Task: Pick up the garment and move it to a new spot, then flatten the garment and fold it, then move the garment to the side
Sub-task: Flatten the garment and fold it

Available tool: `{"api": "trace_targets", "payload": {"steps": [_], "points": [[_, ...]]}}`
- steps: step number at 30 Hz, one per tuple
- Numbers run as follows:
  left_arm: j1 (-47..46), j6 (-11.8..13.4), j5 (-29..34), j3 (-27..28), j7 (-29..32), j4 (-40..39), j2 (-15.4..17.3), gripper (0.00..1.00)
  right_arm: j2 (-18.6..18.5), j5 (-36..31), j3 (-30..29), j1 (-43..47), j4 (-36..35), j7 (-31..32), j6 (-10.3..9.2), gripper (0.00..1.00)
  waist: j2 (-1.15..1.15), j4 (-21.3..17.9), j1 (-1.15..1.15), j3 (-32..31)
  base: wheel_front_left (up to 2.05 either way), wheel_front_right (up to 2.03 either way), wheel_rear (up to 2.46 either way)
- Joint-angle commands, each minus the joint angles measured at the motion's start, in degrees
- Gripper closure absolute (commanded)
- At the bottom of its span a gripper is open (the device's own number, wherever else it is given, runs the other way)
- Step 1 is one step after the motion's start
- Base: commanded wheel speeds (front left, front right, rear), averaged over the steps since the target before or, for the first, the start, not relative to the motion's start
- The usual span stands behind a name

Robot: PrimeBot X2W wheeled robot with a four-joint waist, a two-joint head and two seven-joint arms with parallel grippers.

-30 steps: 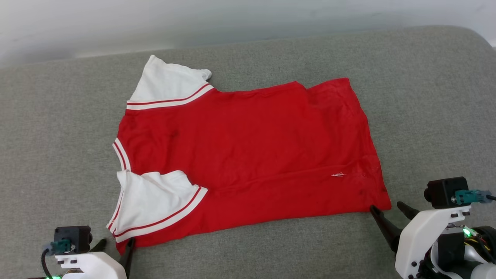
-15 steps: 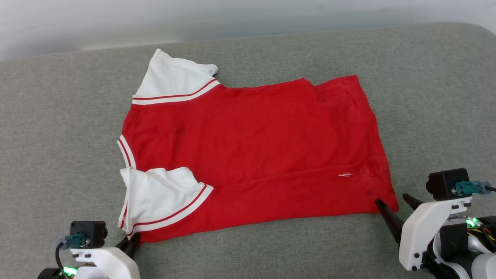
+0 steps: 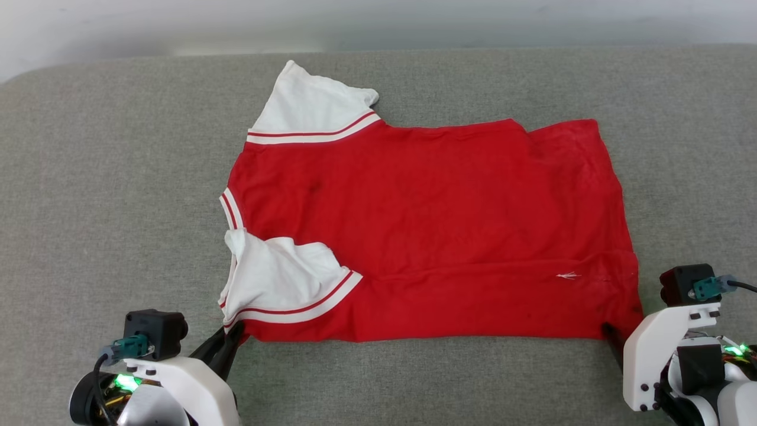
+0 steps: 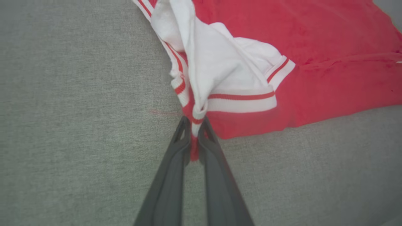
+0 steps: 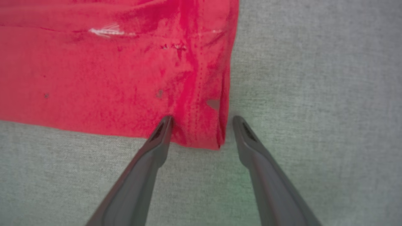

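Judging by the red jersey T-shirt point(image 3: 426, 225), spread plain side up near the middle of the grey fabric surface point(image 3: 89, 177), collar to the left and hem to the right: looks moved and mostly flattened. Needs smoothing at the near white sleeve point(image 3: 278, 284), rumpled and lapped over the body, and along a crease near the front edge. Leaves the fold and the shift to the side not yet done. Pinches the striped trim at that sleeve's corner in the left tool point(image 4: 194, 122), jaws narrow with cloth bunched between them, low at the near left. Straddles the near hem corner with the right tool point(image 5: 202, 119), jaws wide, one fingertip on red cloth, the other on bare fabric, gripping nothing. Points both sets of fingers away from the robot, angled down to the surface.
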Motion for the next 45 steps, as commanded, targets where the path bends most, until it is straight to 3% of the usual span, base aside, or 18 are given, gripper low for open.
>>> {"api": "trace_targets", "payload": {"steps": [1, 7, 8, 9, 10, 19, 31, 37, 45], "points": [[-0.9, 0.3, 0.5, 0.2, 0.1, -0.6, 0.3, 1.00, 0.3, -0.8, -0.2, -0.4, 1.4, 0.4, -0.04, 0.00, 0.00, 0.4, 0.00, 0.4, 0.00, 0.00, 0.00], [-0.8, 0.4, 0.6, 0.0, 0.4, -1.8, 0.8, 1.00, 1.8, -0.2, -0.2, -0.3, 5.8, 1.2, -0.04, 0.00, 0.00, 0.8, 0.00, 1.6, 0.00, 0.00, 0.00], [-0.7, 0.3, 0.5, -0.1, 0.6, -1.8, 0.8, 1.00, 2.0, 0.1, 0.0, -0.2, 6.5, 1.3, -0.03, 0.37, 0.00, 0.8, 0.00, 1.8, 0.00, 0.00, 0.00], [-0.7, 0.2, 0.4, -0.2, 0.8, -1.6, 0.9, 1.00, 2.2, 0.5, 0.3, -0.3, 7.0, 1.3, -0.03, 0.60, 0.00, 0.8, 0.00, 1.9, 0.00, 0.00, 0.00], [-0.6, 0.0, 0.6, -0.4, 1.0, -1.3, 1.2, 1.00, 2.2, 0.8, 0.6, -0.4, 7.4, 1.0, -0.03, 1.00, 0.00, 0.8, 0.00, 2.0, 0.00, 0.00, 0.00], [1.4, -0.5, 0.3, -1.4, 2.3, 0.8, 2.6, 1.00, -0.2, 2.8, -0.1, -0.5, 7.5, -1.1, -0.05, 1.00, 0.00, -0.3, 0.00, -1.2, 0.00, 0.00, 0.00], [9.9, 0.1, -3.2, -2.1, 4.2, 0.6, 5.8, 1.00, -4.3, 6.8, -0.2, 6.6, -1.0, 2.8, -0.06, 1.00, 0.00, -3.1, 0.00, -7.6, 0.00, 0.00, 0.00], [13.7, 0.0, -4.1, -3.6, 5.4, -0.4, 6.7, 1.00, -4.7, 7.9, -1.9, 13.1, -5.1, 5.7, -0.07, 1.00, 0.00, -3.2, 0.00, -9.1, 0.00, 0.00, 0.00], [13.0, -0.9, -3.2, -6.7, 5.9, 4.3, 4.4, 1.00, -2.6, 8.9, -2.0, 15.6, -3.8, 6.5, -0.06, 1.00, 0.00, -3.8, 0.00, -10.2, 0.00, 0.00, 0.00]]}}
